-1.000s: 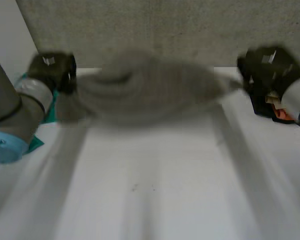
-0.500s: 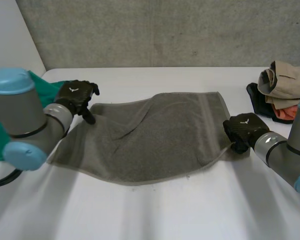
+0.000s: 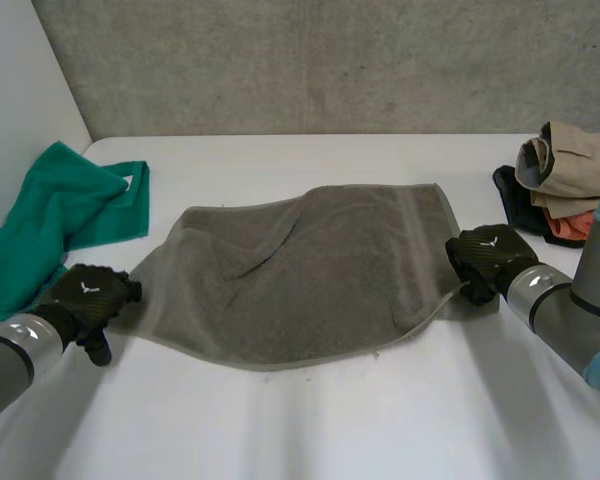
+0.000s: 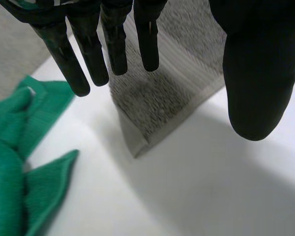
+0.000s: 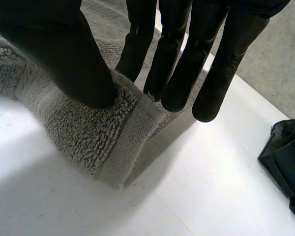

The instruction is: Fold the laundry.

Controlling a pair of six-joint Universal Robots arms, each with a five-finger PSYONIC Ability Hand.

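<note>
A grey towel lies spread on the white table, slightly rumpled in its middle. My left hand hovers just off the towel's near-left corner, fingers straight and apart from the thumb, holding nothing. That towel corner lies on the table below the fingertips. My right hand is at the towel's near-right corner. There the thumb pinches the raised towel edge against the fingers.
A green cloth lies bunched at the table's left edge, close to the left hand. A pile of tan, orange and dark clothes sits at the right edge, its dark piece beyond my right hand.
The towel came down from the air onto the table. My left hand opened, left the towel's far-left corner and moved back to its near-left corner. The right hand kept its grip.
</note>
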